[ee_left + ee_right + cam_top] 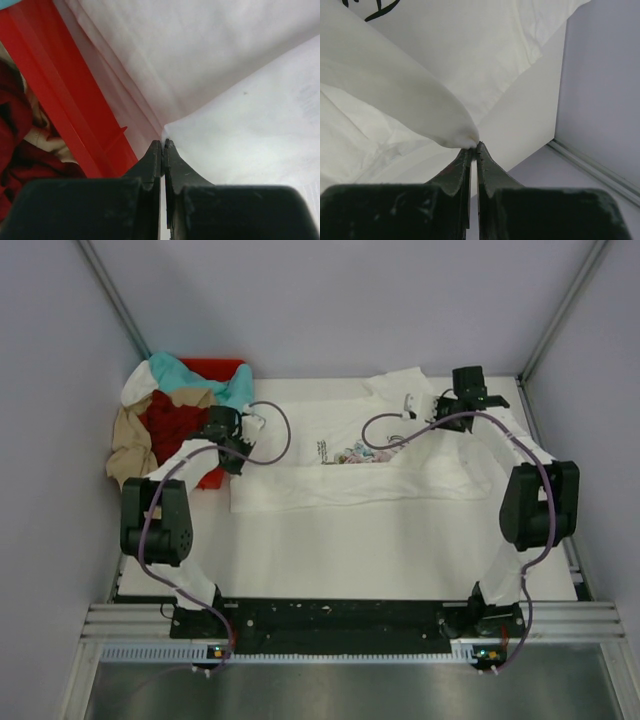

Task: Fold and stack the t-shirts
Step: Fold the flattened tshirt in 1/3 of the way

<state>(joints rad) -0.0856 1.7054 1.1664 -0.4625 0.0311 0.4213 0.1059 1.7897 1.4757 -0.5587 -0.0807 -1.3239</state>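
While it is spread on the white table (350, 550), the t-shirt (350, 480) is clamped by the left pincer (163, 144) and right pincer (474, 146). Grey walls (330, 300) are seen from nine to three o'clock.

white t-shirt (340, 490): spread across the middle of the table, near part flat, far part rumpled
print: pink-and-blue flower print (352, 452) and dark script, face up
heap, far left: teal t-shirt (178, 370), dark red t-shirt (170, 425), tan t-shirt (125, 452), cream t-shirt (140, 388), crumpled together
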